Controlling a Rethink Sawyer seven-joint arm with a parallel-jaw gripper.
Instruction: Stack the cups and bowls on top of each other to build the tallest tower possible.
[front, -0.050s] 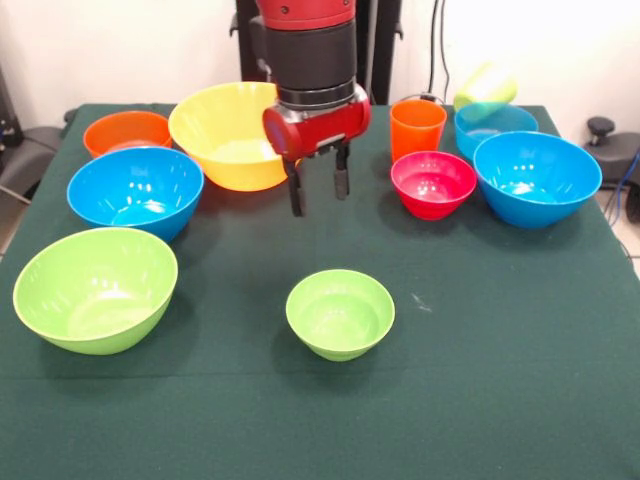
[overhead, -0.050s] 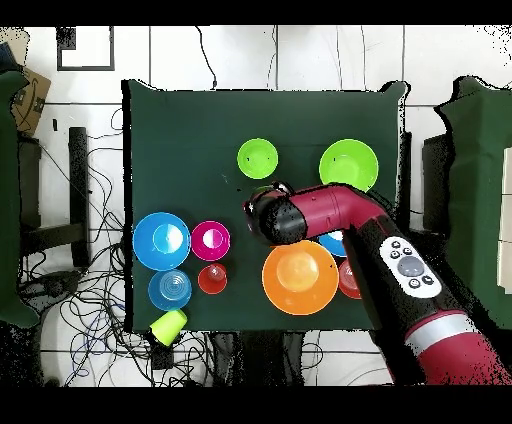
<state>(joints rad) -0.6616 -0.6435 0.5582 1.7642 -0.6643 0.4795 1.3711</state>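
Eight empty bowls (front, -0.050s: 340, 313), unstacked.

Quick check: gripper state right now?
Gripper: open, holding nothing, hanging above bare cloth behind the small green bowl.

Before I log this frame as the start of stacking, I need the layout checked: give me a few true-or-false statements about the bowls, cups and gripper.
1. The gripper holds nothing. True.
2. The small green bowl is stacked inside another bowl. False: it stands alone on the table.
3. The orange cup stands upright. True.
4. The yellow-green cup stands upright. False: it lies tipped over.
5. A tower is already built. False: every bowl sits singly.
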